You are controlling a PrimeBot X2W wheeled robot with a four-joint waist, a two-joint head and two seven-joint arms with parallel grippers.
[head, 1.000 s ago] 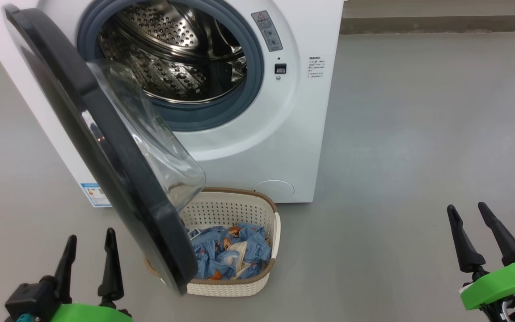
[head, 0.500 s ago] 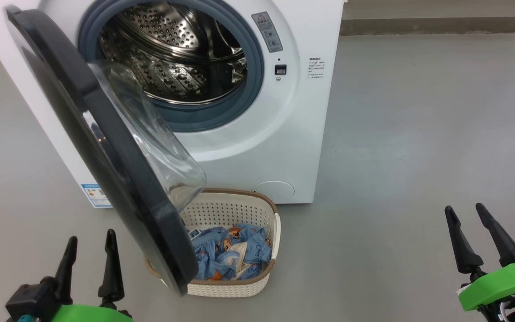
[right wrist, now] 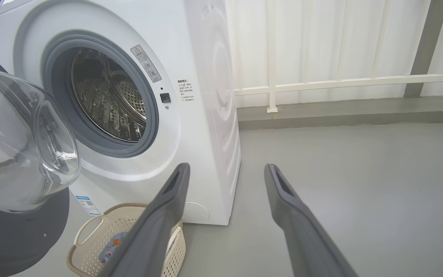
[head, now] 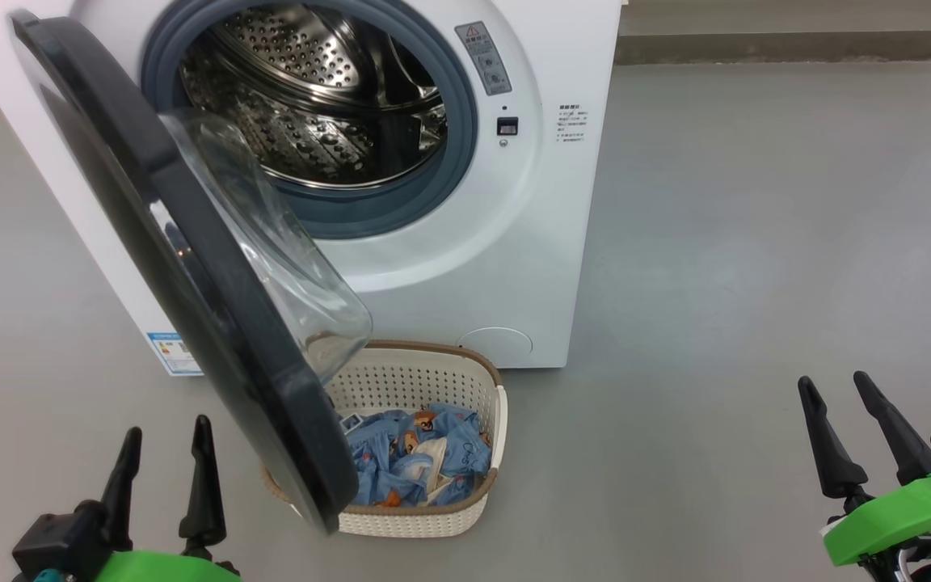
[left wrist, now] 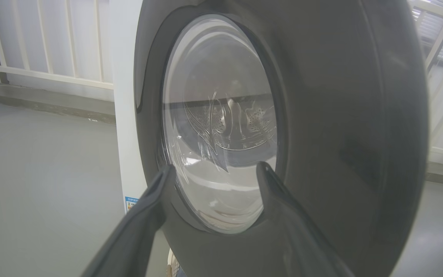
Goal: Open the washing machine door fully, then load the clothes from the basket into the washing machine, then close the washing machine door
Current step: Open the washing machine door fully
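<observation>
Large round glossy black washing machine door (head: 183, 259) with clear bulging glass stands swung out from the big white front-loading washing machine (head: 465, 267), just ahead-right of the left gripper (head: 167, 427), whose jaws are spread wide, empty. Small cream-white perforated plastic basket (head: 425, 380) with brown rim sits on the grey floor (head: 716, 242) at the machine's foot, partly behind the door's lower edge, light-blue bear-print clothes (head: 417, 465) inside. Right gripper (head: 832, 380) likewise spread wide and empty, well right of the basket, touching nothing.
</observation>
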